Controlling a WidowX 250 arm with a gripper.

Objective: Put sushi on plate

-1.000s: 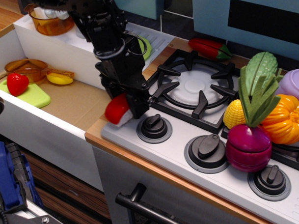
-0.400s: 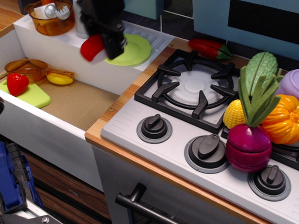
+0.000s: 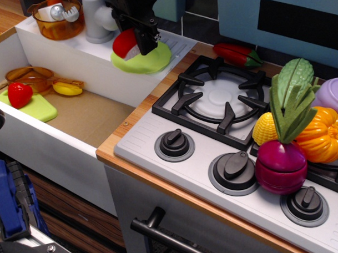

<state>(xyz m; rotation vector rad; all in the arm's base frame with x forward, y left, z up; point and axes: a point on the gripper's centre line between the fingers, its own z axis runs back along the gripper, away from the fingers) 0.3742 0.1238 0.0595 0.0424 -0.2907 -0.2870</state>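
Three knobs [image 3: 235, 171] line the stove front, nearest the camera. Behind them the burner [image 3: 217, 98], with toy vegetables [image 3: 294, 127] to its right. Left of the burner a sink [image 3: 85, 115] holds a strawberry [image 3: 19, 94] on a cutting board [image 3: 36, 108]. Beyond the burner's far-left corner, the plate [image 3: 150, 61] lies on the sink's back ledge. The gripper [image 3: 137, 43], clamped on the sushi [image 3: 125, 45], holds it over the plate's left part. A pepper [image 3: 237, 54] lies behind the burner.
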